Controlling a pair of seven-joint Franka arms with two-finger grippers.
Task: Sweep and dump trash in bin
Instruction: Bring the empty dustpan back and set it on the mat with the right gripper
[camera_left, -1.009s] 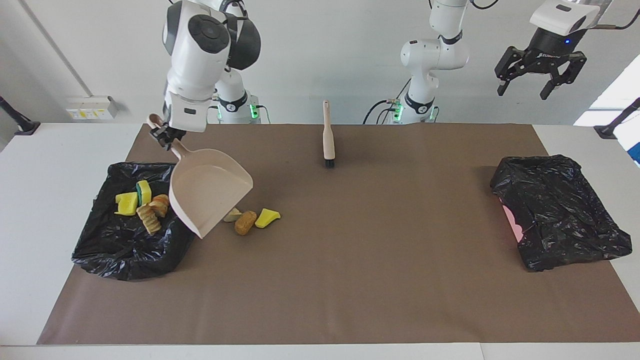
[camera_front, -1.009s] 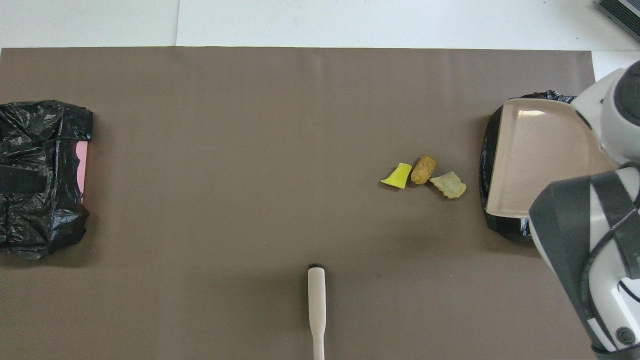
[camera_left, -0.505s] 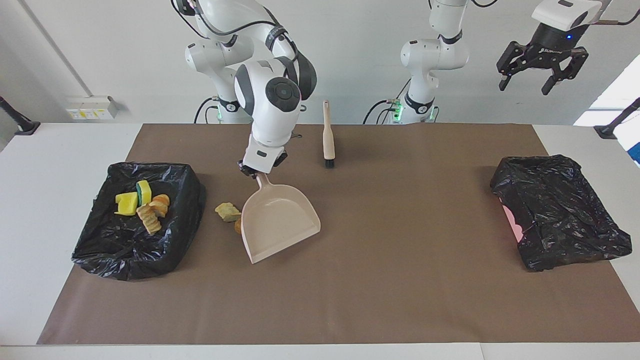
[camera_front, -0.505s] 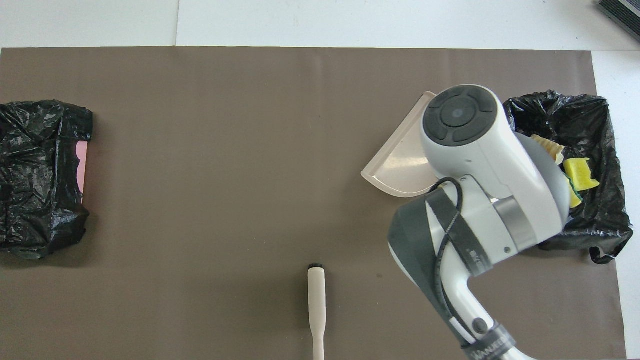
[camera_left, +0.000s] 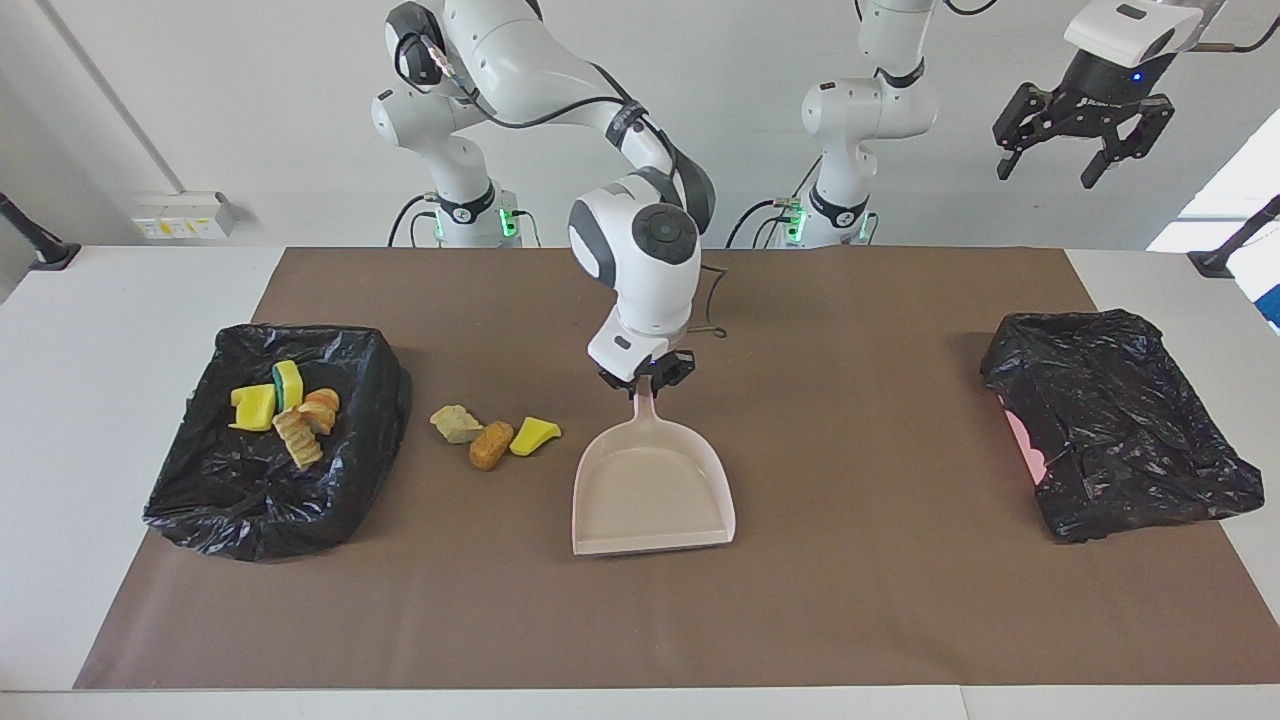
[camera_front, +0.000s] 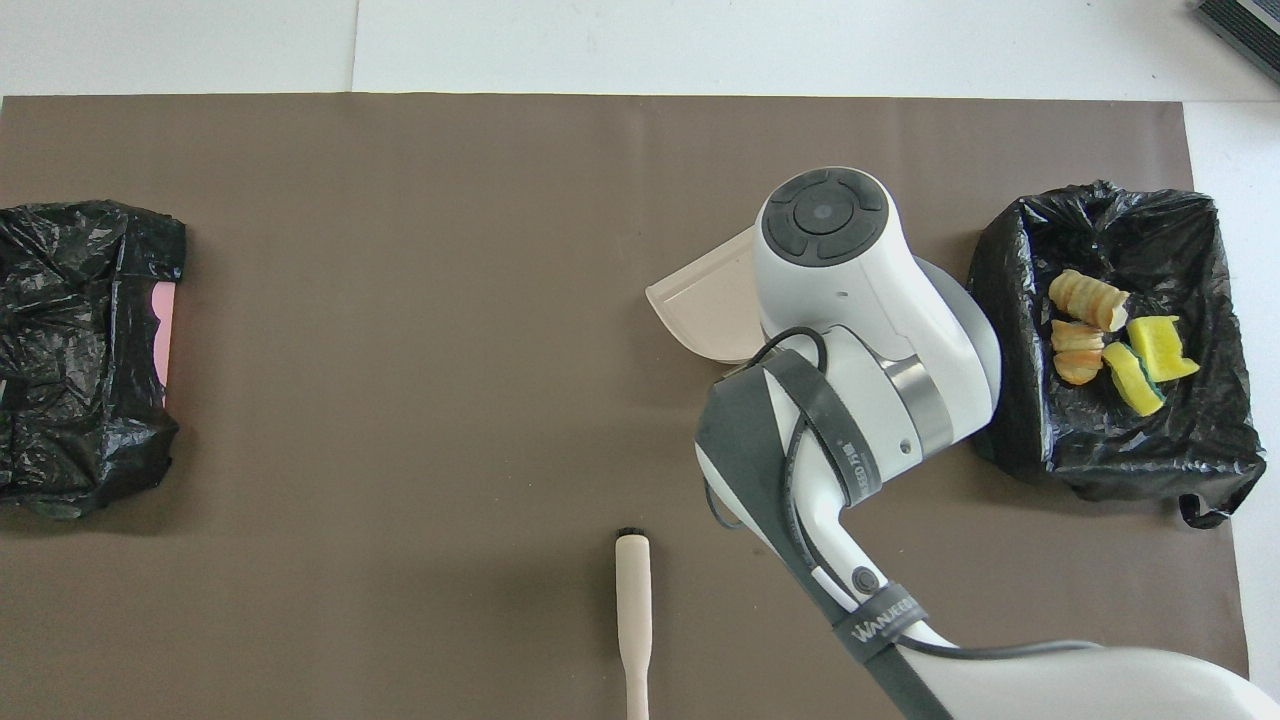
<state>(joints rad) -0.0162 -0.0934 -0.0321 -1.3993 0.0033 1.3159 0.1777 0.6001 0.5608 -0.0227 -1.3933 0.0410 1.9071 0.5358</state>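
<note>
— Which step is this, then?

— Between loads, I'd say. The right gripper (camera_left: 648, 378) has its jaws clenched on the handle of the dustpan (camera_left: 652, 488), and the pan is held flat above the brown mat (camera_left: 800, 620), or as near flat as I can tell, with its open lip facing away from the robots.

— And the trash?

— Split. Four bits already lie in the bin (camera_left: 200, 500), the black-lined one at the right arm's end of the worktop: a yellow sponge piece (camera_left: 254, 407), the green-topped sponge (camera_left: 288, 384) and two bread-like lumps (camera_left: 308, 424). Three remain on the mat between that bin and the dustpan: the pale beige lump (camera_left: 456, 423) nearest the bin, the brown lump (camera_left: 491, 445) touching or just beside it, then a yellow wedge (camera_left: 534, 435) nearest the dustpan.

— So the pan's lip isn't facing them?

— No, they lie off to its side, near the handle end. To my eye the pan needs turning or shifting so the lip meets the pile.

— What about the brush (camera_front: 633, 610)?

— It lies on the mat, nearer the robots than the dustpan, and nobody holds it. The left gripper (camera_left: 1086, 140) hangs high above the second black bag (camera_left: 1120, 420), jaws released, waiting. I'd expect it must come down for the brush handle before any sweeping.
</note>
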